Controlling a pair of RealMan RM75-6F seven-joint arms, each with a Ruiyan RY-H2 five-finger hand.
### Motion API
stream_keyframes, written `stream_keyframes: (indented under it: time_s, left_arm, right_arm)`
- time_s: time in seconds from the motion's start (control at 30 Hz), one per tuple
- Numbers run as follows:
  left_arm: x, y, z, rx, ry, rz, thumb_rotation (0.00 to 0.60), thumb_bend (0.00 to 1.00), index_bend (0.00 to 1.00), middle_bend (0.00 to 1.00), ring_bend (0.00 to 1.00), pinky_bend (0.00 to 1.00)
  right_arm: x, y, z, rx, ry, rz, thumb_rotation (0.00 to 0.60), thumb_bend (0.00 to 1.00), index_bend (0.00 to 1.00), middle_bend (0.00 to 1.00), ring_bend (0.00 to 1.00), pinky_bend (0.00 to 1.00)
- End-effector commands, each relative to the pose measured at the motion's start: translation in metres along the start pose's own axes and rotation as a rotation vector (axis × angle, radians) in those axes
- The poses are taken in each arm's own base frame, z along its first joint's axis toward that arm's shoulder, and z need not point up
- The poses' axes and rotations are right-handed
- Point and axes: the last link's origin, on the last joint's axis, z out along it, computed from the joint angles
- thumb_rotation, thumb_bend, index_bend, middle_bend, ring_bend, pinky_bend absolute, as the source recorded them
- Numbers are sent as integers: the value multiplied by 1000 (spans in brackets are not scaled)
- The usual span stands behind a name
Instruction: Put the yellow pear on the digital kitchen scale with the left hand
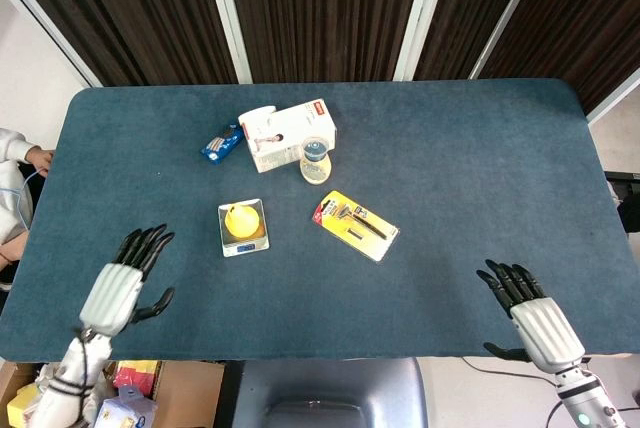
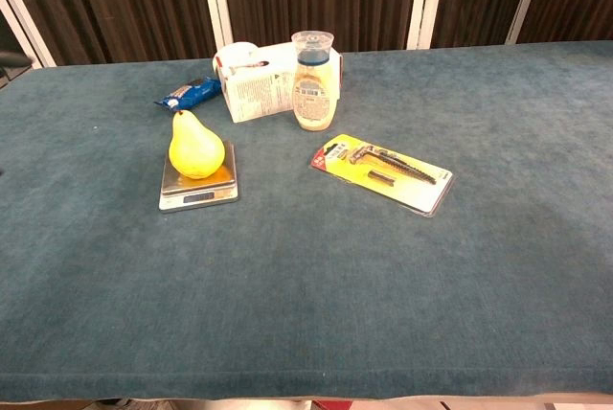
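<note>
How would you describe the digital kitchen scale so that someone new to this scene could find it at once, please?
Start at the white carton lying at the far side of the blue table and come toward the near edge, slightly left. There sits the digital kitchen scale, a small flat silvery square. Unlike its neighbours, it carries an upright yellow pear.

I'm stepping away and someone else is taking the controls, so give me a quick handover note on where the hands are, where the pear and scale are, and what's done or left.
Left hand: open, fingers spread, over the table's near left edge, well clear of the scale.
Right hand: open, holding nothing, at the near right edge.
Yellow pear: upright on the digital kitchen scale, nothing touching it.
Done: pear placed and released.
Left: nothing on the placing itself, as far as the views show.
</note>
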Motion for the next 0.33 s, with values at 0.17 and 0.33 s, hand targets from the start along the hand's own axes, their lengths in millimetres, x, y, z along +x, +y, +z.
stream_keyframes:
  time_s: [0.17, 0.33]
  left_arm:
    - [6, -54, -81, 122, 59, 132, 600, 350, 0, 0, 0, 1]
    - [6, -53, -81, 116, 67, 130, 600, 351, 0, 0, 0, 1]
  right_arm:
    - [-5, -6, 2, -3, 4, -7, 600, 162, 0, 0, 0, 0]
    - [-6, -6, 1, -1, -2, -17, 600, 162, 0, 0, 0, 0]
